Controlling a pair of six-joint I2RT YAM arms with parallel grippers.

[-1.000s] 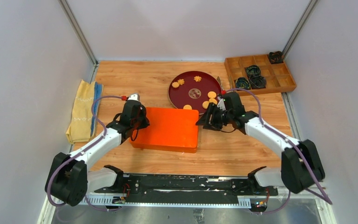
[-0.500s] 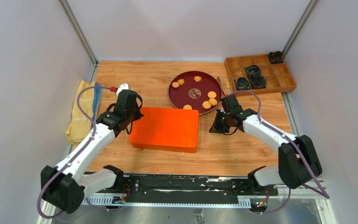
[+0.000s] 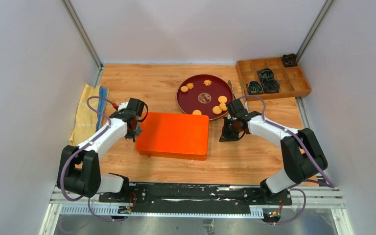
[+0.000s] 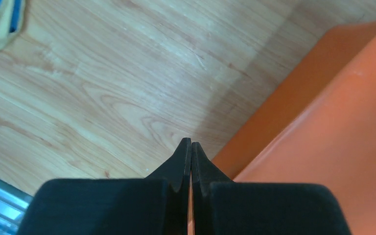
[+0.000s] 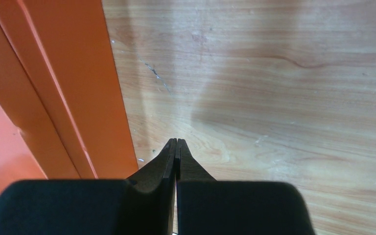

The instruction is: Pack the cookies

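So the cookies (image 3: 223, 99) are all sitting on the dark red round plate (image 3: 191, 102) toward the back middle of the wooden table (image 3: 147, 81). There are a few golden flower-shaped ones (image 3: 190, 85) along the plate's far side, and the flat round golden ones are bunched on its right and near edge, with one (image 3: 197, 112) right at the rim closest to the orange box (image 3: 176, 134). I can't see any black ones. The box lies flat just in front of the plate, and from above all you get is its solid orange top. The left gripper (image 4: 191, 145) is pinched fully closed with nothing between its fingers, tips pointing down at bare wood right beside the box's left side. The right gripper (image 5: 176, 143) is the same deal: fingers pressed together, holding nothing, tips over the table just off the box's right edge. I can't tell whether either one actually touches the wood. Further out, the back right corner has a wooden compartment tray (image 3: 296, 85) with black coiled rings (image 3: 266, 74) in some of its sections. On the far left a folded yellow cloth (image 3: 85, 117) with a bit of blue showing lies along the table's edge.
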